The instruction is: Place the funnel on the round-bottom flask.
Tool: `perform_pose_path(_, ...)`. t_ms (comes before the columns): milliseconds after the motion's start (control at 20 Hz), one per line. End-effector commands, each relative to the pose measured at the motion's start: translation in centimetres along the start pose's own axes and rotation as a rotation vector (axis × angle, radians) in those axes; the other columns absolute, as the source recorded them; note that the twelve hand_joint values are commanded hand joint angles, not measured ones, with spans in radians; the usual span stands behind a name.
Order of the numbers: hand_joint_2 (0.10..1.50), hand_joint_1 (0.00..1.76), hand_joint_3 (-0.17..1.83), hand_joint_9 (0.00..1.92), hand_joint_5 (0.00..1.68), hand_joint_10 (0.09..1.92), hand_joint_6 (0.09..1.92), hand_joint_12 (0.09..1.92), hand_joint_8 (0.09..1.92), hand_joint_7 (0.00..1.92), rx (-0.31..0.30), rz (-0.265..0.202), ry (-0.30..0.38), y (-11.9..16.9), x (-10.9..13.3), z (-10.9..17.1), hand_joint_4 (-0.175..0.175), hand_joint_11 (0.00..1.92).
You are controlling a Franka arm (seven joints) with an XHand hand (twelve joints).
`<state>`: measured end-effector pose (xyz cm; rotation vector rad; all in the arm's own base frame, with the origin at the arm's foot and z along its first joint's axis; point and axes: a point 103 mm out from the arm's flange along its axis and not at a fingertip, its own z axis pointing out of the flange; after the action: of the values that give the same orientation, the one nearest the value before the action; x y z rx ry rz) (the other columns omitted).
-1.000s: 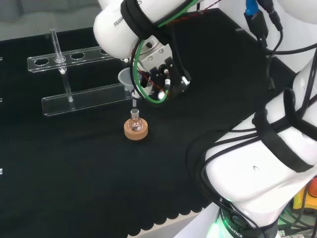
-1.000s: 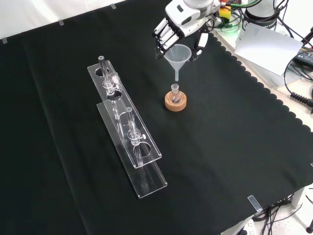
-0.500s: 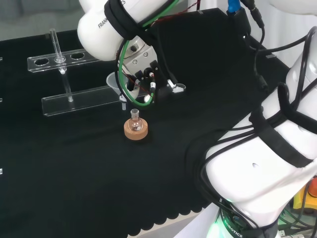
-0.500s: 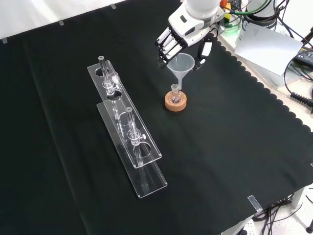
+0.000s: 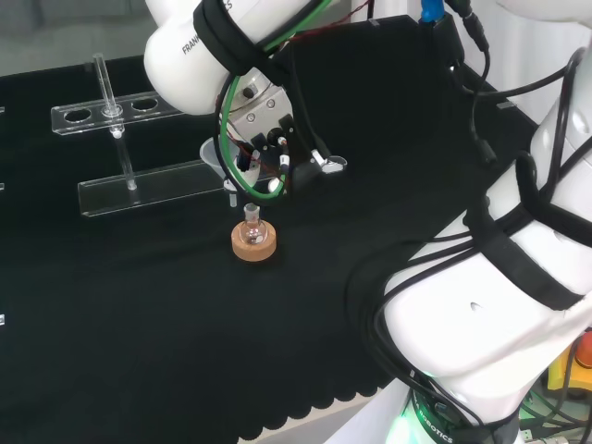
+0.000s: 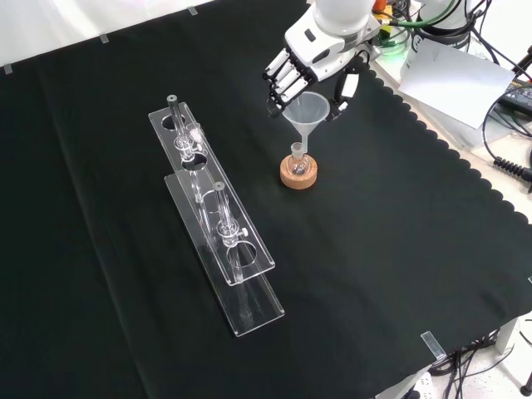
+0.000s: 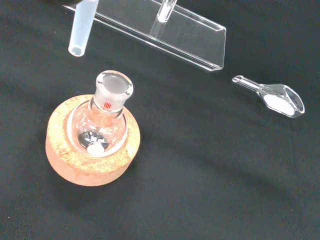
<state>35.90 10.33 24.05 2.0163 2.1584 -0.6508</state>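
Note:
A small round-bottom flask [image 6: 298, 155] [image 5: 252, 222] [image 7: 106, 116] stands upright in a cork ring [image 6: 298, 173] [image 7: 87, 162] near the middle of the cloth. The hand [image 6: 309, 60] is shut on a clear funnel [image 6: 305, 114] [image 5: 216, 154] and holds it just above the flask. In the front view the funnel's stem points down at the flask's neck. The wrist view shows the stem's tip [image 7: 81, 31] a little off to one side of the open neck, not inside it.
A clear test-tube rack [image 6: 216, 218] [image 5: 148, 148] with tubes in it stands left of the flask in the front view. A small clear scoop with white powder [image 7: 277, 97] [image 5: 333, 164] lies on the cloth near the hand. Cables and papers lie past the cloth's right edge in the front view.
Over the last second the hand has carried the funnel lower and a little to one side. In the last half second it has barely moved.

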Motion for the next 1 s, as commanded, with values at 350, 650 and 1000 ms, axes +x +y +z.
perform_pose_path(350,0.79,0.80,0.68,0.82,0.56,0.52,0.54,1.29,0.66,0.50,0.008,0.023,0.006,0.0,-0.5,-0.1,-0.041,0.55)
perform_pose_path(650,0.79,0.80,0.68,0.82,0.56,0.52,0.55,1.29,0.67,0.49,0.016,0.018,0.030,-0.1,-1.5,-0.2,-0.041,0.55)
perform_pose_path(1000,0.79,0.80,0.69,0.82,0.56,0.52,0.55,1.29,0.67,0.49,0.026,0.024,0.061,-0.5,-2.3,0.5,-0.042,0.55)
